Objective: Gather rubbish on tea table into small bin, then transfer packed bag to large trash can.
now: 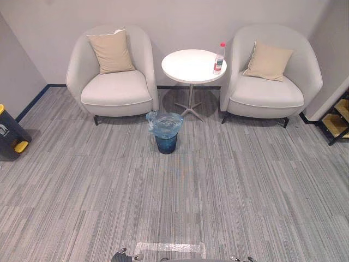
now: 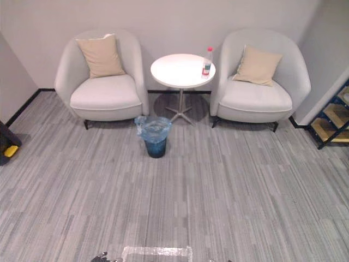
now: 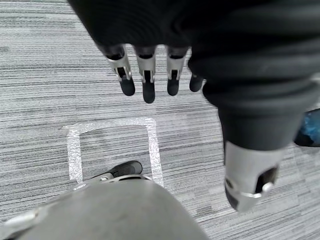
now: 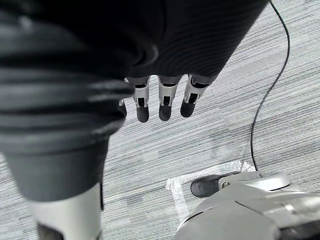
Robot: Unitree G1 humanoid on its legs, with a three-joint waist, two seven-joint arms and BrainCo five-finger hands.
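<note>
The left hand (image 3: 148,75) has a black ribbed cover over its back and wrist. Below the cover are silver fingers (image 3: 123,67) with slotted segments and rounded dark tips, and a thicker silver thumb (image 3: 248,175) with a dark slot. The right hand (image 4: 166,100) matches it in black ribbing, silver fingers and dark tips.

Left hand (image 3: 148,70) hangs with its fingers (image 3: 122,67) straight and a little spread, dark tips pointing down, nothing held. Its thumb (image 3: 250,185) stands well apart from the row, extended too. The dark ribbed cover (image 3: 175,20) wraps the wrist and the back of the hand. Over to the right hand (image 4: 165,100): a mirror of it, fingers in a loose straight row, thumb off to one side, palm empty.
</note>
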